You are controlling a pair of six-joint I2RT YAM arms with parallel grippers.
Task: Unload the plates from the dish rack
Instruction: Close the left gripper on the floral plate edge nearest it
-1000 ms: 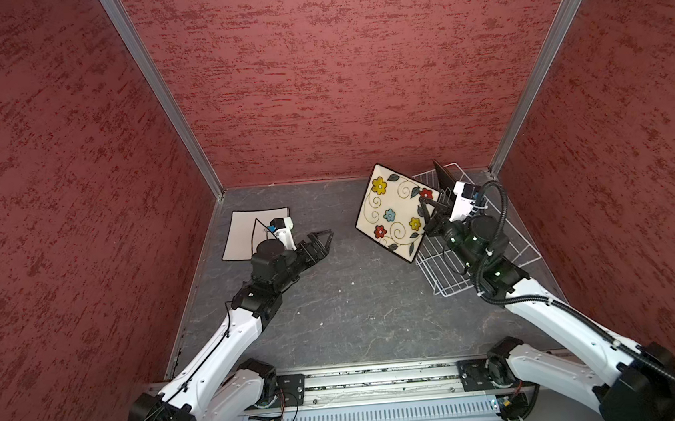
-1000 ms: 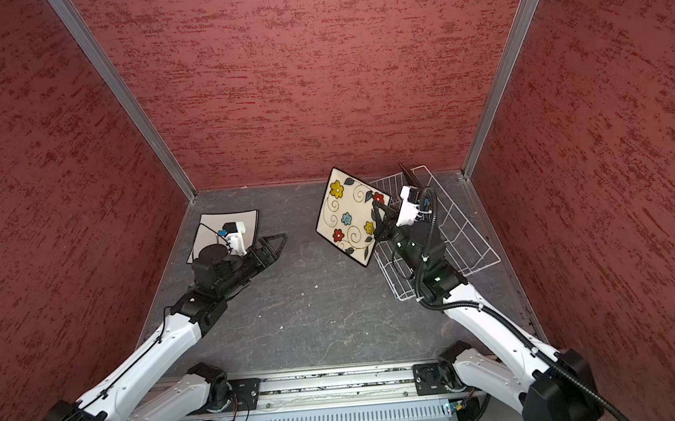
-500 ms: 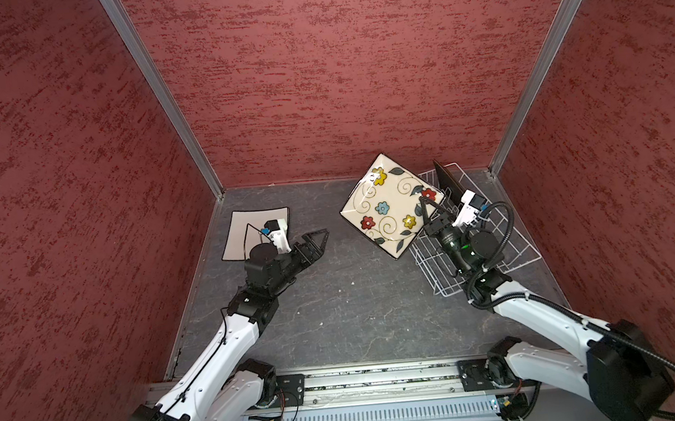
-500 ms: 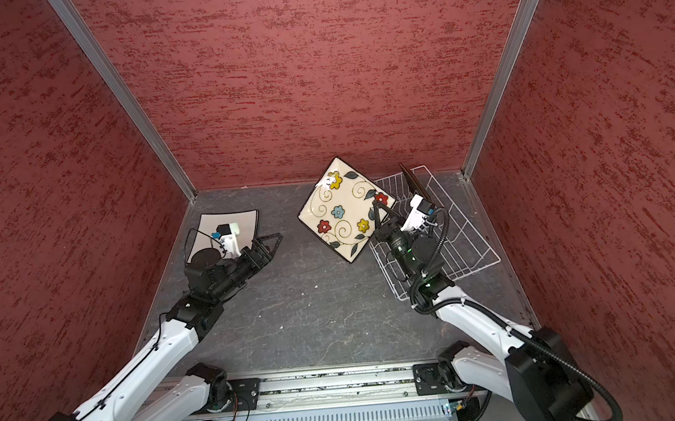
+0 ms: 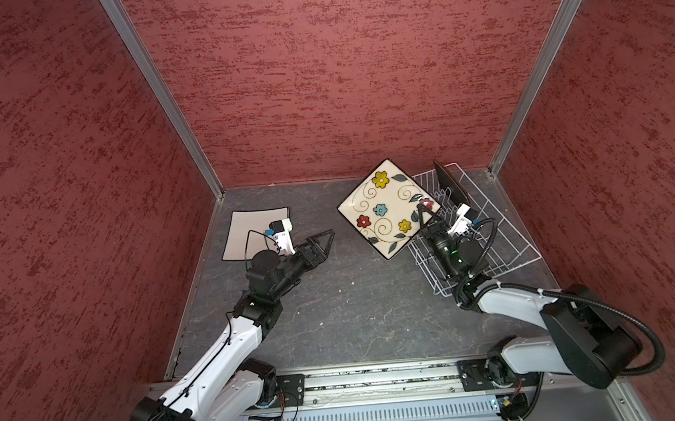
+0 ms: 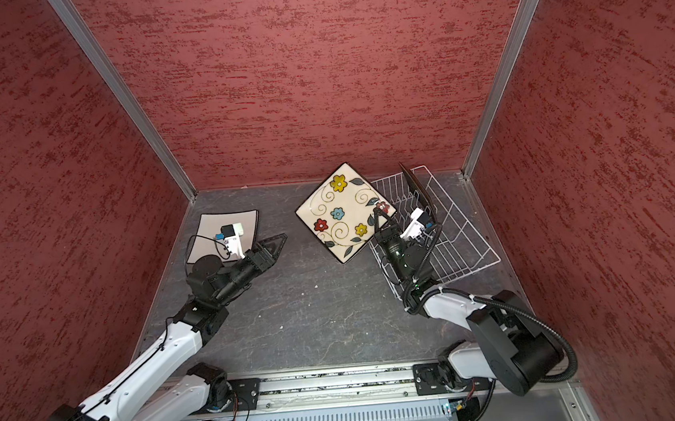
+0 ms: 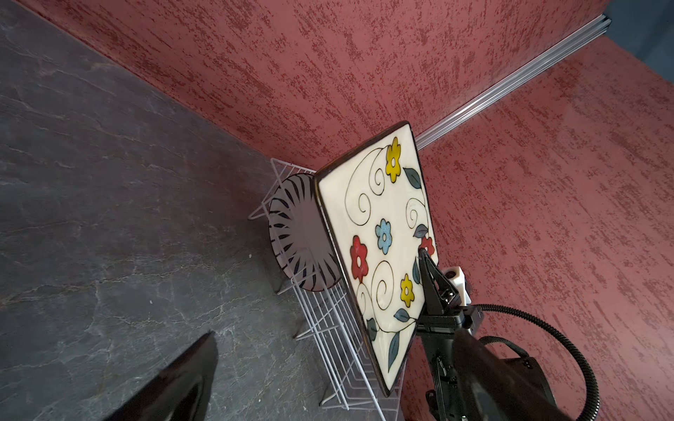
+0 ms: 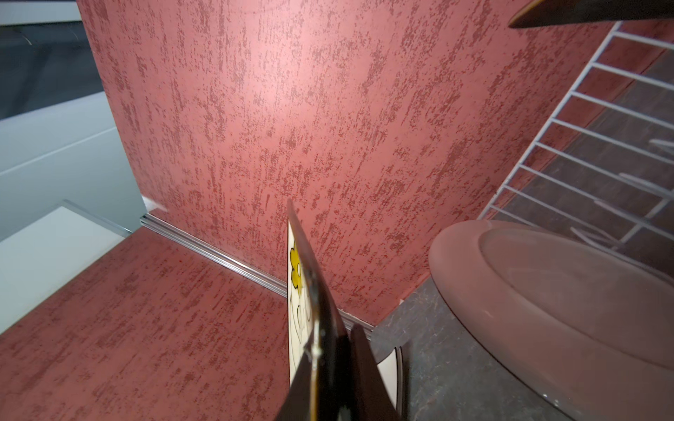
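Flower plate (image 5: pixel 386 209) up in the air, pinched by the right gripper (image 5: pixel 422 211).
Its two fingers are squeezed together on the plate's edge by the red flower. The plate hangs tilted, just beside the white dish rack (image 5: pixel 505 242) on the right of the gray table (image 5: pixel 357 310). A shiny black plate (image 5: pixel 453 189) stands up at the far end of the rack. The left wrist view shows a round stripy plate (image 7: pixel 291 233) standing in it too. Over on the left, a plain cream plate (image 5: pixel 245 228) lies flat on the table. The left gripper (image 5: pixel 327 241) is near it, fingers wide apart, holding nothing.
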